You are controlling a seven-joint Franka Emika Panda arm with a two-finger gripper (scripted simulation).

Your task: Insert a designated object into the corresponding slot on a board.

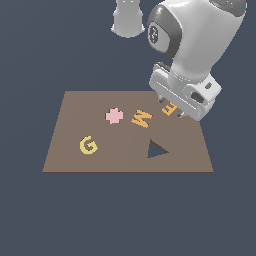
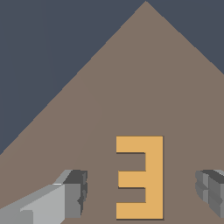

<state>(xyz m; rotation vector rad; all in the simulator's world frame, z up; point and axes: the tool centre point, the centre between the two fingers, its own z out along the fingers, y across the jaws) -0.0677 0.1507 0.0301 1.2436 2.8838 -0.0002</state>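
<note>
The orange letter E lies flat on the brown board. My gripper is open above it. One grey finger stands on each side of the letter, well apart from it, the other finger opposite. In the exterior view the E is near the board's far right part, partly covered by the gripper and the white hand. No dark E-shaped slot shows in either view; only a thin dark edge is visible along the letter's right and lower edges.
On the board lie a yellow G, a pink cross and an orange W. A dark triangular cutout sits near the front right. The arm's base is behind the board.
</note>
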